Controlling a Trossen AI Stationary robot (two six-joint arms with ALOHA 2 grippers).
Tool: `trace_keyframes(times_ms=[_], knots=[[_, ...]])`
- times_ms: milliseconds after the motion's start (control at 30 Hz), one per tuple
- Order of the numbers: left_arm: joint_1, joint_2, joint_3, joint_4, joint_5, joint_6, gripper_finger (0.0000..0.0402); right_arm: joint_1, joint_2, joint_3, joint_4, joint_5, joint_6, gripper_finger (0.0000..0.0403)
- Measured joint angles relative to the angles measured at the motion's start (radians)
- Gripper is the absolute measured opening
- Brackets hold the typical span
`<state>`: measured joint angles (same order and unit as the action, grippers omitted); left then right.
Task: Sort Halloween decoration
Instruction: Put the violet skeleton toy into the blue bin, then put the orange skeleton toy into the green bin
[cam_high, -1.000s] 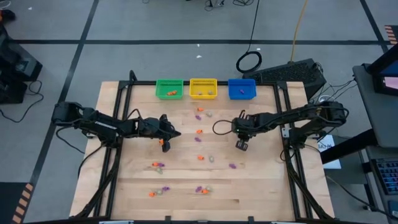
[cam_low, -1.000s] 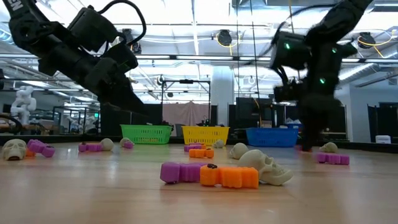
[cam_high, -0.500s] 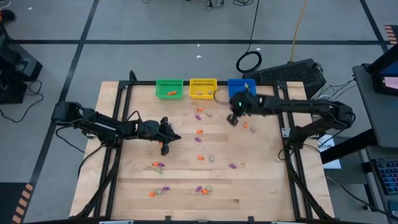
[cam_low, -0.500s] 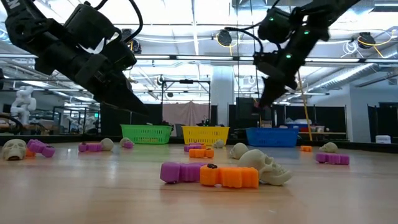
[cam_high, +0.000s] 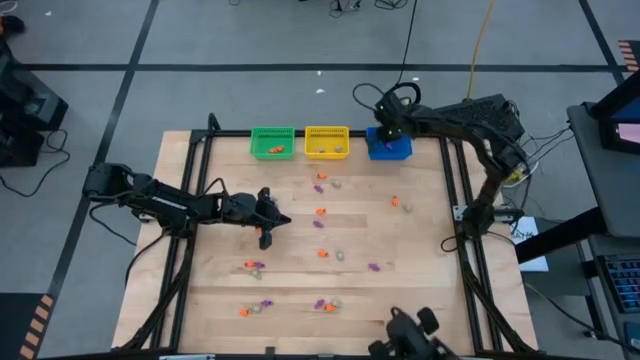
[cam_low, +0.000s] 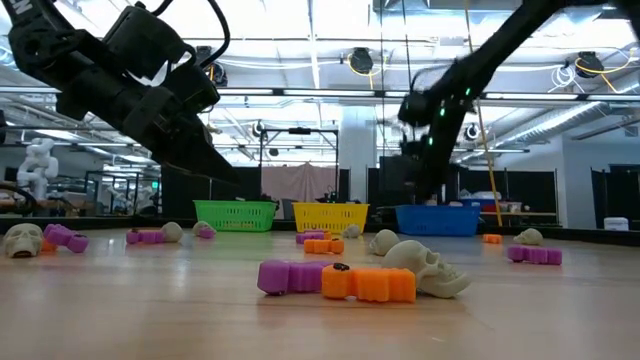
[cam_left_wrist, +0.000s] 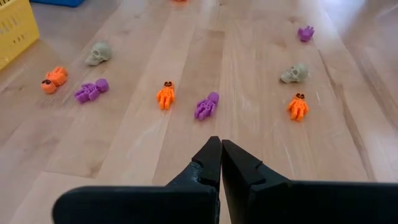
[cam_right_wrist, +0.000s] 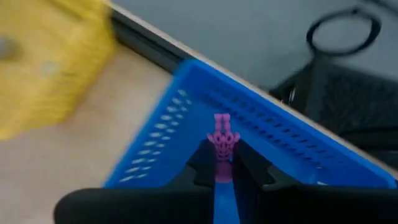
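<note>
Small orange, purple and pale skull-shaped trinkets lie scattered on the wooden table (cam_high: 420, 250), such as an orange one (cam_high: 395, 201) and a purple one (cam_high: 374, 267). My right gripper (cam_high: 385, 130) hangs over the blue basket (cam_high: 392, 146) at the far edge, shut on a purple trinket (cam_right_wrist: 222, 138). My left gripper (cam_high: 266, 236) waits left of the table's middle, shut and empty (cam_left_wrist: 221, 152); a purple trinket (cam_left_wrist: 206, 106) and an orange one (cam_left_wrist: 165, 95) lie ahead of it. My right gripper pinches the purple trinket by its lower part (cam_right_wrist: 222, 163) between the two fingers (cam_right_wrist: 249, 163). Its upper part sticks out beyond the fingertips. The trinket is lifted clear, above the inside of the blue basket (cam_right_wrist: 186, 118).
A green basket (cam_high: 272, 141) and a yellow basket (cam_high: 327, 141) stand left of the blue one along the far edge, each with a few trinkets inside. Near the low camera lie purple and orange pieces and a skull (cam_low: 425, 268). A dark object (cam_high: 410, 335) shows at the near edge.
My right gripper has risen from the table's middle right and swung toward the far edge, ending over the blue basket with the purple trinket in its fingers. An orange trinket that its arm covered now shows on the table. My left arm has kept still.
</note>
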<state>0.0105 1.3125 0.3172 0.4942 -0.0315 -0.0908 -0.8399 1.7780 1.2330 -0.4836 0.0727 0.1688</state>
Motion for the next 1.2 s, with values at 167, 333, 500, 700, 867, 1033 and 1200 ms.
trace_keyframes(times_ms=[167, 333, 500, 700, 867, 1033, 1200], knots=[[0.000, 0.000, 0.000, -0.002, -0.002, 0.002, 0.0012, -0.024, 0.113, 0.034, -0.013, -0.072, 0.002, 0.0010], [0.000, 0.000, 0.000, -0.002, -0.003, 0.002, 0.0012, -0.024, 0.152, 0.038, -0.012, -0.075, 0.016, 0.0010], [0.000, 0.000, 0.000, -0.005, -0.003, -0.007, 0.0012, -0.024, 0.151, 0.038, -0.015, -0.061, 0.021, 0.0032], [0.000, 0.000, 0.000, -0.005, -0.003, -0.004, 0.0012, -0.024, 0.149, 0.038, -0.031, -0.051, 0.006, 0.0120], [0.003, 0.000, 0.000, -0.008, -0.002, -0.005, 0.0012, -0.023, 0.084, 0.038, -0.044, -0.048, -0.028, 0.0164], [0.003, -0.014, 0.000, -0.041, 0.000, -0.005, 0.0012, 0.028, -0.050, 0.036, -0.051, -0.014, -0.070, 0.0120], [-0.002, -0.097, 0.060, -0.295, 0.004, -0.001, 0.0012, 0.158, -0.206, -0.044, 0.016, 0.066, -0.130, 0.0031]])
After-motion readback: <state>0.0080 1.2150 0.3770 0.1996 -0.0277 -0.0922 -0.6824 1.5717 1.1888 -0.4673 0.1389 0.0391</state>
